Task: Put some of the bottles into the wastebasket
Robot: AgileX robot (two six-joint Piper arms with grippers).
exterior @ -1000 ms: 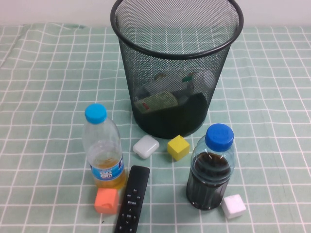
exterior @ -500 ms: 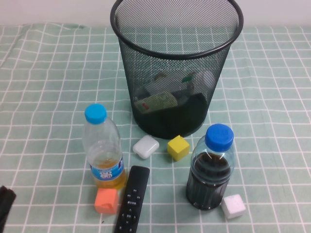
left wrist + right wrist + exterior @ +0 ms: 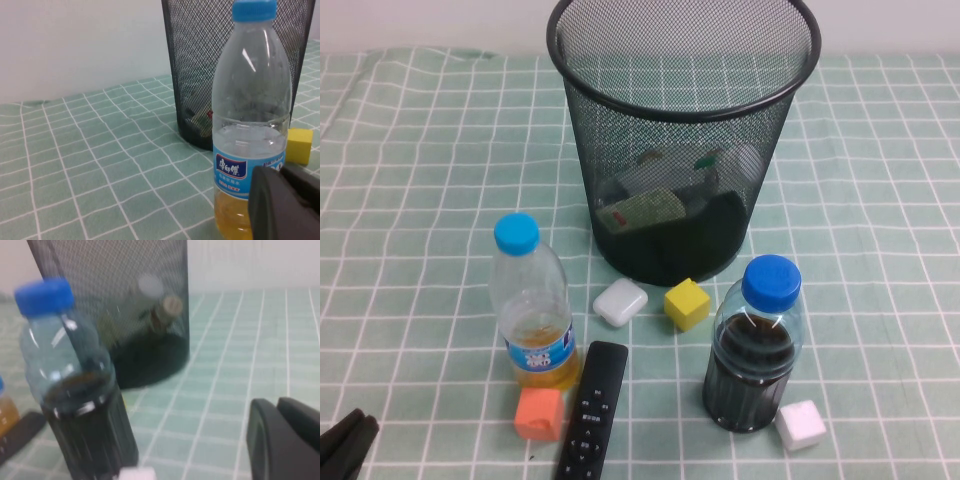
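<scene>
The black wire-mesh wastebasket (image 3: 685,140) stands at the back centre. Two clear bottles lie inside it at the bottom: one with a pale label (image 3: 642,210) and a smaller one beside it. Through the mesh in the right wrist view I see the white cap (image 3: 149,285) and the beige cap (image 3: 171,305). My left gripper (image 3: 345,443) is low at the front left corner, shut and empty, its tip (image 3: 281,172) close to the orange-liquid bottle. My right gripper (image 3: 276,405) is shut and empty, out of the high view, to the right of the dark-liquid bottle.
A blue-capped bottle of orange liquid (image 3: 532,305) and a blue-capped bottle of dark liquid (image 3: 753,350) stand in front of the bin. Between and around them lie a white case (image 3: 620,301), a yellow cube (image 3: 686,303), a black remote (image 3: 592,410), an orange cube (image 3: 539,413) and a white cube (image 3: 801,425).
My left gripper has come into the high view at the front left corner and moved a little to the right. My right gripper has moved down. Nothing else has moved.
</scene>
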